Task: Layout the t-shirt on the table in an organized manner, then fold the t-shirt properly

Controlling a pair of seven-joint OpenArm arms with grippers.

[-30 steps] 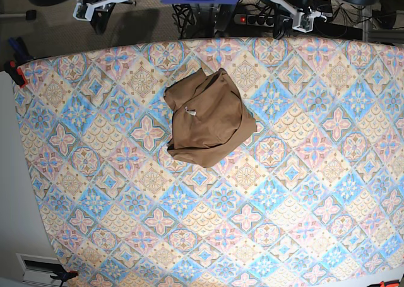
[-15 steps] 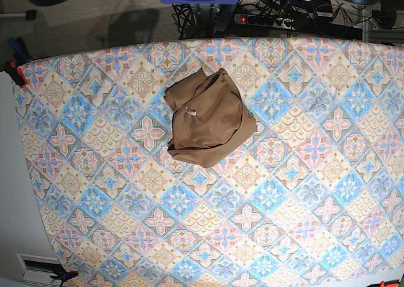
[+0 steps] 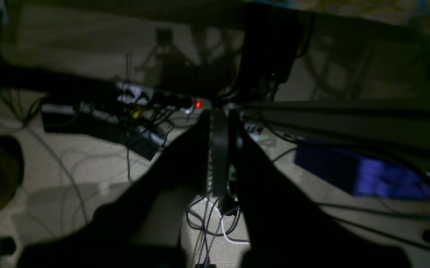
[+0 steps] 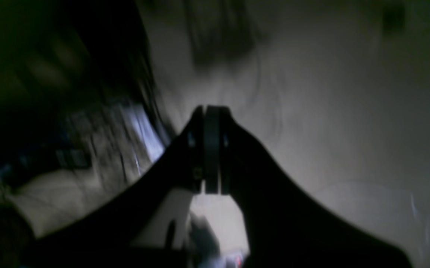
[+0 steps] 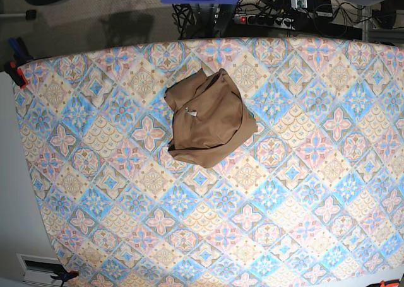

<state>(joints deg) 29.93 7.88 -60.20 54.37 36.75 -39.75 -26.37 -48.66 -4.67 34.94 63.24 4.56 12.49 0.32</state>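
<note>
The t-shirt (image 5: 208,118) lies crumpled in a tan-brown heap on the table (image 5: 303,192), a little behind its middle, with a small white tag (image 5: 190,113) showing. Nothing touches it. In the left wrist view my left gripper (image 3: 220,116) is shut with nothing between its dark fingers, and it hangs over the floor behind the table. The right wrist view is blurred and shows my right gripper (image 4: 211,111) shut and empty over bare floor. Neither gripper's fingers show in the base view.
A power strip (image 3: 185,104) with a red light and tangled cables (image 3: 207,219) lie on the floor behind the table. Red clamps (image 5: 16,72) grip the cloth at the table's left edge. A dark stand (image 5: 202,12) rises at the back middle.
Both arms have drawn back over the table's far edge, and their grippers have mostly left the base view. The t-shirt has not moved.
</note>
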